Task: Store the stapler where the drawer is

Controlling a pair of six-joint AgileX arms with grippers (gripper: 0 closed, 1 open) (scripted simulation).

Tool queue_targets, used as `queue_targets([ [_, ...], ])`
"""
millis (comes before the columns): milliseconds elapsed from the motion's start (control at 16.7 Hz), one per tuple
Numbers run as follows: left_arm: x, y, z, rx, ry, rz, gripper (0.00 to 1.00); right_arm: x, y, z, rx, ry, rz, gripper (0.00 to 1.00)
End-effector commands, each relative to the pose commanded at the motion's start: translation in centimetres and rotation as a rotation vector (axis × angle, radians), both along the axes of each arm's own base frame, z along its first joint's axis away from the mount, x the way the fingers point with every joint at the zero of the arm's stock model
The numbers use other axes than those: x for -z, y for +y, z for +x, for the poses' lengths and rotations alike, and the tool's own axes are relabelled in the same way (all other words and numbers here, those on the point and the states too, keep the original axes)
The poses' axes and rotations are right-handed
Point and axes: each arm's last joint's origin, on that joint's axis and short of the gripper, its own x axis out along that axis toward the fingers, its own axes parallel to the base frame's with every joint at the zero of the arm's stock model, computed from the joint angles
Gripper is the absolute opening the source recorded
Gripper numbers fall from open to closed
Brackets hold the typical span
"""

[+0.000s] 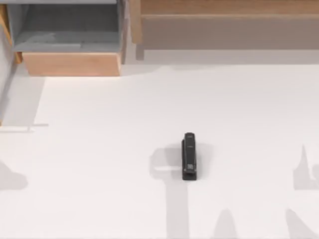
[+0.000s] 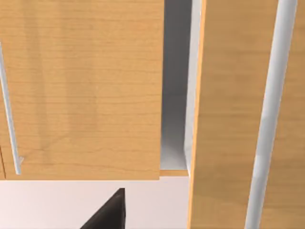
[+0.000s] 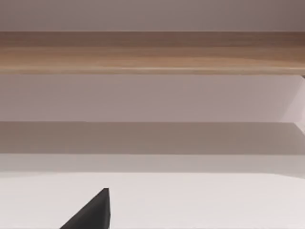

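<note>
The stapler, small, slim and black, lies flat on the white table a little right of the middle, its long side pointing to and from the back. The drawer stands pulled out at the back left, showing its grey inside behind a light tan front panel. It is far from the stapler. A dark corner of my left gripper shows in the left wrist view, facing tan wooden panels. In the right wrist view a dark corner of my right gripper hangs over bare table. Nothing is held that I can see.
A long brown wooden cabinet runs along the back right, also seen as the cabinet in the right wrist view. Tan panels with metal bar handles stand close before the left wrist. Arm shadows fall on the table's front.
</note>
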Motion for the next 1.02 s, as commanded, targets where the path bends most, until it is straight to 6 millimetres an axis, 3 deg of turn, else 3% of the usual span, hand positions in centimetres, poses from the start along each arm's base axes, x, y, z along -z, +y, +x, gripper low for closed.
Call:
queue_targets([
  [360,0.0,0.0,-0.1,0.001,-0.001,0.000,1.00,0.0,0.0,0.0,0.000,0.000,0.000,1.00],
  [660,0.0,0.0,-1.9,0.001,-0.001,0.001,1.00,0.0,0.0,0.0,0.000,0.000,0.000,1.00],
  [1020,0.0,-0.6,-1.7,0.029,0.011,-0.031,1.00,0.0,0.0,0.0,0.000,0.000,0.000,1.00],
])
